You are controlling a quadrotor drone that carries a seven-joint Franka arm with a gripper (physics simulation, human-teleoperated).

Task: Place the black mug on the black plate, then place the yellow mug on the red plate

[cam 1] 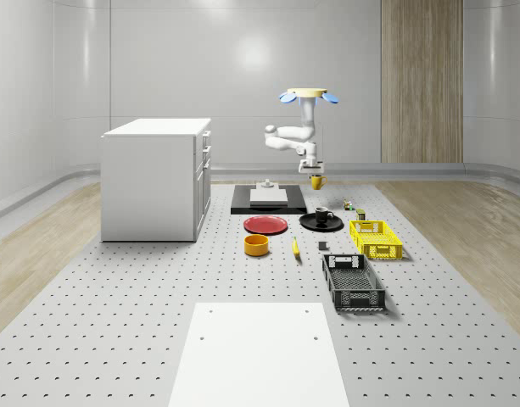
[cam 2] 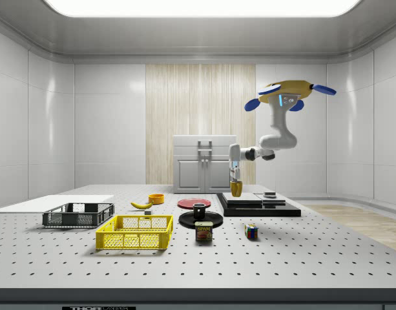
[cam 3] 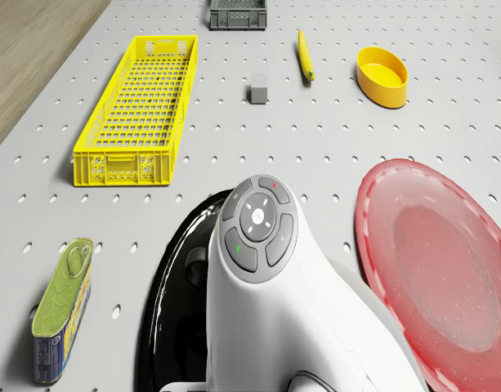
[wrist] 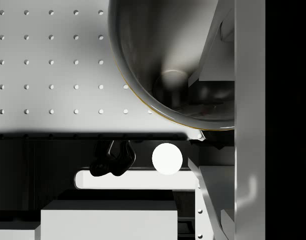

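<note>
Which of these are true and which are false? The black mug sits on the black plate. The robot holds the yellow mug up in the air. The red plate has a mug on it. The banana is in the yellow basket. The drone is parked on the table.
1. The black mug sits on the black plate. True.
2. The gripper holds the yellow mug in the air. True.
3. The red plate has a mug on it. False: it is bare.
4. The banana is in the yellow basket. False: it lies on the table, near the orange bowl.
5. The drone is parked on the table. False: it hovers high above the table's far end.
</note>
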